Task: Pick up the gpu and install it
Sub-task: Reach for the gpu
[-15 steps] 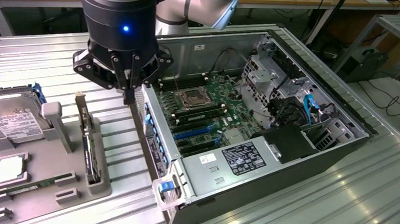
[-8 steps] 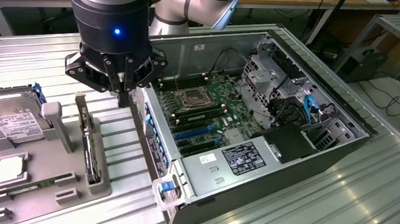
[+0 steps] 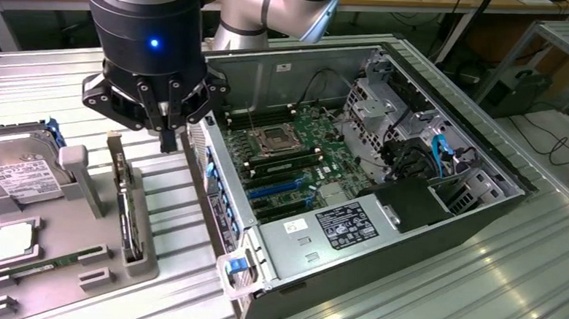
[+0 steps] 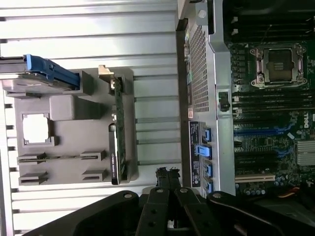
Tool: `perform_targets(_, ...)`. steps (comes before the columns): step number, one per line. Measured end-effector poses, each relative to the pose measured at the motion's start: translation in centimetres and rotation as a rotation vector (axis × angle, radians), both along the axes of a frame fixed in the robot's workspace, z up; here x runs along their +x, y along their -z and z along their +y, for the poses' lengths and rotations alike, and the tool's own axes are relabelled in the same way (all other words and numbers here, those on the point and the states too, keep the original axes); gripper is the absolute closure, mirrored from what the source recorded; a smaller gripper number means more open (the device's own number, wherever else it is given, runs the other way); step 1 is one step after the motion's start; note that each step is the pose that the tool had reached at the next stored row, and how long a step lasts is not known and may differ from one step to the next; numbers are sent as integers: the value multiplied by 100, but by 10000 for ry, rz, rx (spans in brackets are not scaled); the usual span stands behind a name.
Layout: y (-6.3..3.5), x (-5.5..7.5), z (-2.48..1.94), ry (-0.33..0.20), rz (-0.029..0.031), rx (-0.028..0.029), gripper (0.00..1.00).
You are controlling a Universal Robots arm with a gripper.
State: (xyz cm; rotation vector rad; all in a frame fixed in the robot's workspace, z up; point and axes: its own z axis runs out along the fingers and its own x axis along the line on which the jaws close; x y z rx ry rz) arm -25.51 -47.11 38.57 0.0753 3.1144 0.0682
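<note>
The pick-up step is judged to be in hand, and only at its start. The gripper (image 3: 169,135) is seen empty, its fingers pressed together, hung in the air above the gap between the grey holder (image 3: 147,263) and the open computer case (image 3: 282,240). The gpu (image 3: 125,195) is found below the gripper and off to the side away from the case. It is stood on its long edge in a slot of the holder, untouched and apart from the fingers. Its long axis is laid level along the table, roughly parallel to the case's near wall, with its flat faces turned sideways, one toward the case. The end with the pale bracket is pointed toward the hard drive (image 3: 15,175) end of the holder. For a grasp, it is judged that the fingers must be opened, shifted sideways over the card's upper edge, kept at their present angle so that the thin board is spanned, and lowered straight so that the holder's walls are not struck. No card is seen in the blue slots (image 3: 275,192) inside the case.
</note>
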Motion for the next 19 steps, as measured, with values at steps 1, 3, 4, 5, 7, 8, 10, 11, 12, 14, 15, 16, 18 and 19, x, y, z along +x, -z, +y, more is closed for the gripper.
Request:
perform_targets(1, 0, -7, 4, 0, 0, 0, 89)
perform_targets(3, 0, -17, 9, 0, 0, 0, 89)
perform_targets(4, 0, -21, 10, 0, 1, -1, 89)
perform_targets(5, 0, -23, 9, -1, 1, -1, 89)
perform_targets(7, 0, -31, 10, 0, 0, 0, 89)
perform_targets(8, 0, -34, 10, 0, 0, 0, 89)
perform_targets(10, 1, -40, 10, 0, 0, 0, 89)
perform_targets(11, 1, -43, 10, 0, 0, 0, 89)
perform_targets(12, 1, -47, 10, 0, 0, 0, 89)
perform_targets(14, 1, -54, 10, 0, 0, 0, 89)
perform_targets(15, 1, -57, 10, 0, 0, 0, 89)
perform_targets(16, 1, -61, 10, 0, 0, 0, 89)
perform_targets(18, 2, -69, 10, 0, 0, 1, 89)
perform_targets(19, 2, -73, 10, 0, 0, 0, 89)
